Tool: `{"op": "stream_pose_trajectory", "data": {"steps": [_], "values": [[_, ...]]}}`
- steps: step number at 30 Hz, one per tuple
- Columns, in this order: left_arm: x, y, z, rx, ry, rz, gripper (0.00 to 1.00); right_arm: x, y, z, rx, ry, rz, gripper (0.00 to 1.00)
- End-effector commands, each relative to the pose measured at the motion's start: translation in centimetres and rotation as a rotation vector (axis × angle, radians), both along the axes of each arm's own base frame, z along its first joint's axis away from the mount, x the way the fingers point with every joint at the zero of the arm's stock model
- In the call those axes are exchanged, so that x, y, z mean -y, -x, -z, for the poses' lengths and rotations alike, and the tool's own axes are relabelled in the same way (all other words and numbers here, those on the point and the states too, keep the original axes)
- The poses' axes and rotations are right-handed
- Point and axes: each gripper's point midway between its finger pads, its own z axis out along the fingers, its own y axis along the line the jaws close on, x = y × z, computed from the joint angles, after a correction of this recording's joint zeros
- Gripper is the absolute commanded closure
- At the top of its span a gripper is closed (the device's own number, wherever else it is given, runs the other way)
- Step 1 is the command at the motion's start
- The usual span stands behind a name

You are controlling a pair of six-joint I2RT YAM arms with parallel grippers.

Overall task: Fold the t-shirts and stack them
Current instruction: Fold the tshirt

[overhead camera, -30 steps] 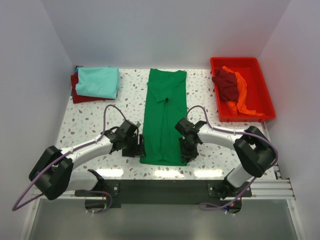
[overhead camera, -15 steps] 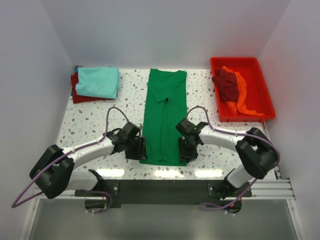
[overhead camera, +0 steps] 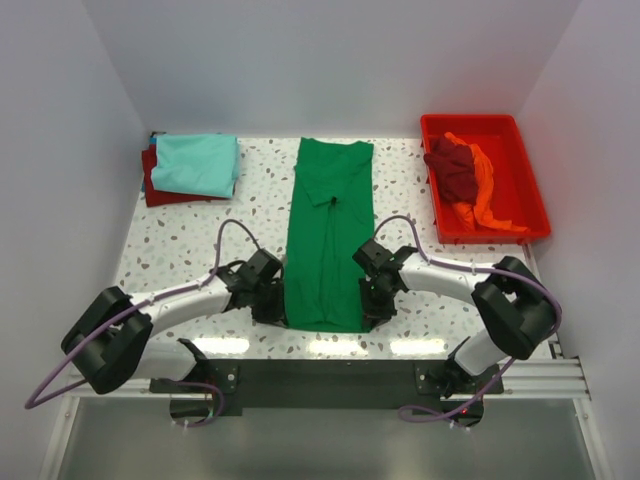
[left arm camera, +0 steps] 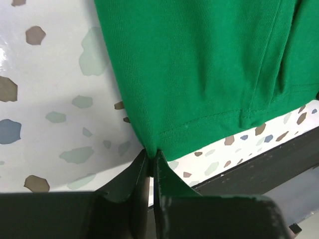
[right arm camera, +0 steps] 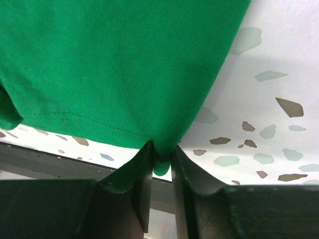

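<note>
No readable text, label, brand or number anywhere. Green t-shirt (overhead camera: 328, 240) plain cloth in both wrist views. Red tray (overhead camera: 487, 236) unmarked. Arm bases (overhead camera: 452, 382) too small from above, possibly tiny print, cannot tell.

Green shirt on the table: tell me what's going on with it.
Two robot arms are folding it. The green t-shirt lies as a long strip down the middle of the table, and the left pincer and the right pincer each pinch one near hem corner. At far left a folded teal t-shirt sits on a dark red t-shirt; crumpled shirts wait in the red tray at right.
</note>
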Motion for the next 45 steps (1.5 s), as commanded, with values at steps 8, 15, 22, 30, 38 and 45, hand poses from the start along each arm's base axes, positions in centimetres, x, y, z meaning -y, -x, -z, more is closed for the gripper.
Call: {"op": "stream_pose_trajectory", "data": {"steps": [8,15,22,30,38,45], "values": [[-1.5,1.1,0.4,-0.006,-0.048,-0.020,1.00,1.8,2.0,1.8,-0.047,0.072,-0.010,0.91],[-0.5,-1.1,-2.3,0.083,-0.020,-0.052,1.00,1.8,1.3,-0.6,-0.003,0.068,-0.005,1.00],[0.7,-3.9,-5.4,0.169,-0.005,-0.084,1.00,1.8,-0.6,-3.7,0.068,0.104,0.013,1.00],[1.7,-6.3,-6.8,0.233,-0.002,-0.111,1.00,0.6,-4.2,-6.2,0.166,0.120,0.029,1.00],[2.6,-11.4,-9.0,0.338,0.000,-0.170,1.00,0.2,-9.4,-8.0,0.246,0.104,0.052,1.00],[1.7,-18.6,-10.4,0.410,0.033,-0.215,1.00,-0.5,-15.0,-8.9,0.302,0.119,0.035,1.00]]}}
